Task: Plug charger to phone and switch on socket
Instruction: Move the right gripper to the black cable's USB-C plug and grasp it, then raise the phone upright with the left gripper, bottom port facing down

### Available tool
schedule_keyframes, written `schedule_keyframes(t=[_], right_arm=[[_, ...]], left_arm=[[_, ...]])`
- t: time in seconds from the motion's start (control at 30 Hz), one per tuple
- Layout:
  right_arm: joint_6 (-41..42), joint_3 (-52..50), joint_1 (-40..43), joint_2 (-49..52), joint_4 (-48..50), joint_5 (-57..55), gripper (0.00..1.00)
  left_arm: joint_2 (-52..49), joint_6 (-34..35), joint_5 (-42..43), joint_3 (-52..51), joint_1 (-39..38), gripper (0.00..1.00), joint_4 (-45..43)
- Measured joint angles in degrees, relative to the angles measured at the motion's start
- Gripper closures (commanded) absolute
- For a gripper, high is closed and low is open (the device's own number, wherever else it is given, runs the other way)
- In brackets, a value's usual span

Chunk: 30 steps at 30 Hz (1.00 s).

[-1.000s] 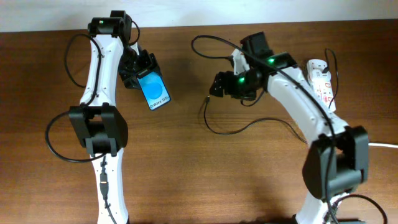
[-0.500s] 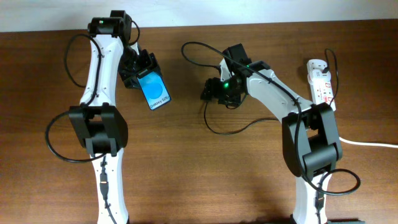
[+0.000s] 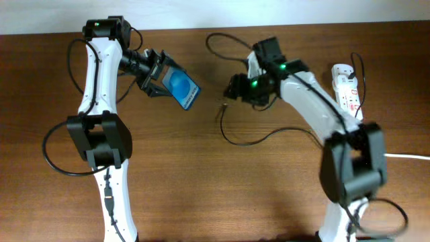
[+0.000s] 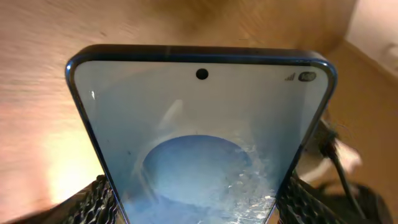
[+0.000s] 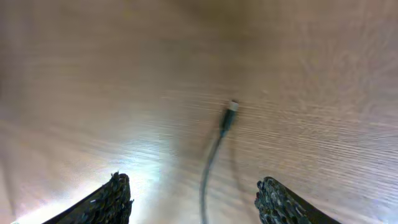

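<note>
My left gripper (image 3: 156, 72) is shut on the phone (image 3: 181, 87), a black-framed smartphone with a bright blue screen, held tilted above the table at the upper left. In the left wrist view the phone (image 4: 199, 130) fills the frame between the fingers. My right gripper (image 3: 232, 93) is open just above the charger (image 3: 259, 139), a thin black cable curling on the wood. In the right wrist view its connector tip (image 5: 231, 108) lies flat ahead of the open fingers (image 5: 196, 196). The socket (image 3: 346, 89), a white power strip, lies at the far right.
The thick white cord (image 3: 406, 156) of the socket runs off the right edge. Black robot cables loop near both arms. The white back wall edge runs along the top of the table.
My left gripper has lifted and turned the phone, moving it right toward the centre. My right gripper swung left and then back over the cable's tip, still open.
</note>
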State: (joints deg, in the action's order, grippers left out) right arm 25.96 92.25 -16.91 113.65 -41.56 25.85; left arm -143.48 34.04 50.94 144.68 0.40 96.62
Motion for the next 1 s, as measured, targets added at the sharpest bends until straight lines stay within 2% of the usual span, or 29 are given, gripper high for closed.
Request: schedule_keyframes(t=[0.07, 0.1, 0.13, 0.2, 0.33, 0.47, 0.53, 0.67, 0.73, 0.77, 0.87, 1.0], right_arm=[[-1.9, 0.02, -0.83, -8.59, 0.22, -0.35, 0.31], [-2.43, 0.07, -1.81, -12.44, 0.63, -0.7, 0.25], [-2.58, 0.44, -3.1, -15.5, 0.98, -0.74, 0.23], [-2.89, 0.55, -6.01, -16.63, 1.2, -2.36, 0.21], [-3.21, 0.55, -16.5, -16.26, 1.4, -16.24, 0.19], [-3.13, 0.55, -18.18, -10.93, 2.8, -21.55, 0.28], [-1.81, 0.55, -18.18, -8.76, 5.05, -22.01, 0.39], [-0.17, 0.55, -18.08, -7.87, 7.93, -23.04, 0.51], [0.39, 0.55, -18.08, -7.82, 8.07, -23.26, 0.64], [1.01, 0.55, -18.05, -7.82, 8.0, -23.54, 0.75], [2.73, 0.55, -17.59, -7.8, 7.58, -24.04, 0.96], [2.62, 0.48, -17.7, -6.82, 7.32, -23.23, 0.96]], left_arm=[[0.0, 2.78, 2.82, 0.0, 0.0, 1.0, 0.0], [0.0, 4.68, 3.72, 0.0, 0.0, 1.0, 0.0], [0.0, 6.67, 4.26, 0.0, 0.0, 1.0, 0.0], [0.0, 9.11, 4.46, 0.0, -0.15, 1.0, 0.0], [0.0, 10.84, 4.87, 0.0, -2.36, 1.0, 0.0], [0.0, 11.06, 6.19, 0.0, -3.69, 1.0, 0.0], [0.0, 11.06, 6.34, 0.0, -4.15, 1.0, 0.0], [0.0, 11.1, 6.36, 0.0, -6.1, 1.0, 0.0], [0.0, 11.21, 6.47, 0.0, -6.16, 1.0, 0.02], [0.0, 11.21, 6.49, 0.0, -6.19, 1.0, 0.07], [0.0, 11.23, 7.41, 0.2, -6.03, 1.0, -0.26], [0.0, 11.43, 8.44, 0.37, -6.45, 0.99, 0.0]])
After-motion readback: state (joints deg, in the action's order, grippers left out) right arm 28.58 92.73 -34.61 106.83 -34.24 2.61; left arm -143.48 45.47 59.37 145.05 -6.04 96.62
